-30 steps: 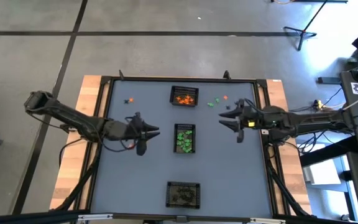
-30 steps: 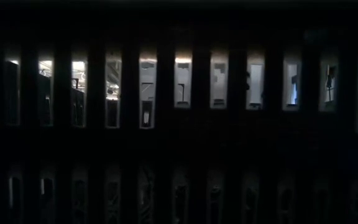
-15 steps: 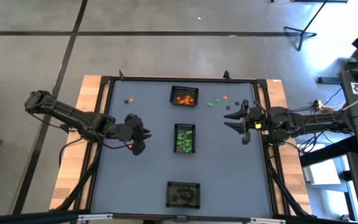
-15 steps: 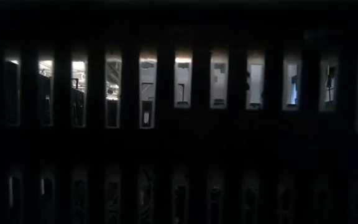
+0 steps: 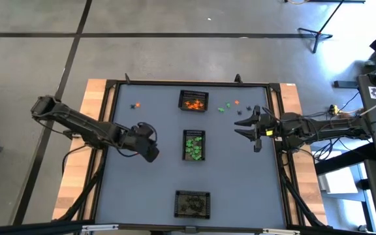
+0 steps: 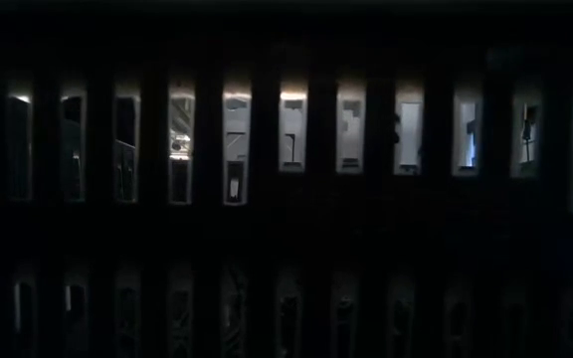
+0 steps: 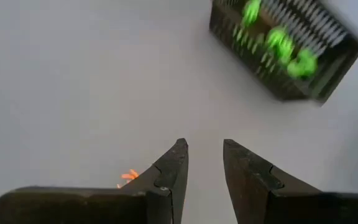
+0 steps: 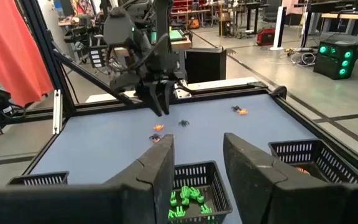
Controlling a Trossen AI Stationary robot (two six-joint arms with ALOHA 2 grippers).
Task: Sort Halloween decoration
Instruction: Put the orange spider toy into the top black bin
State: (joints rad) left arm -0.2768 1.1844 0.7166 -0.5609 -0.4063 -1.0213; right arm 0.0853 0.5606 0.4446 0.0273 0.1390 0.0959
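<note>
Left gripper (image 7: 204, 163) parted slightly, gripping nothing, above an orange trinket (image 7: 128, 177) (near green-filled basket (image 7: 284, 46)). Right gripper (image 8: 196, 155) spread, empty, above table (image 5: 136, 196).

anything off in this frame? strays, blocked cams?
Low view is blocked by a dark slatted surface. Loose trinkets lie outside the baskets: orange and black ones far-left, green and orange ones right of the orange basket.

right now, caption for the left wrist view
Left gripper, open and empty, hovers over the table near the basket of green trinkets.
</note>
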